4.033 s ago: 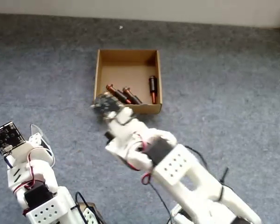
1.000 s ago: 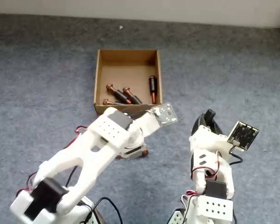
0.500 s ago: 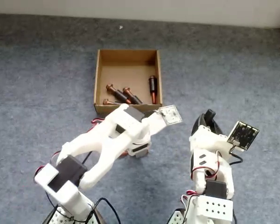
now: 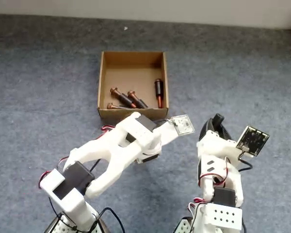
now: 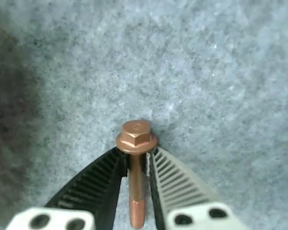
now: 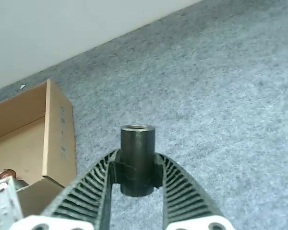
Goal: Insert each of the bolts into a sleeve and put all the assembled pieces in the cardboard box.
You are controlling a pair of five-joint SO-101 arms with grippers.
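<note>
The cardboard box (image 4: 101, 82) is sitting on the carpet (image 4: 242, 73) at twelve o'clock from both arms, with the assembled pieces (image 4: 136, 99) lying in its near half. The left hand (image 5: 136, 155), gripping a bolt (image 5: 136, 139), is down on the carpet near the box at about six o'clock. The right hand (image 6: 137, 160), gripping a sleeve (image 6: 137, 143), is standing apart at four o'clock.

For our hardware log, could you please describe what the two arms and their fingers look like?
Both the left arm and right arm have white plastic shells with black motors; red and black cables run along them. The left wrist view shows ribbed fingers, one black, one white.
</note>
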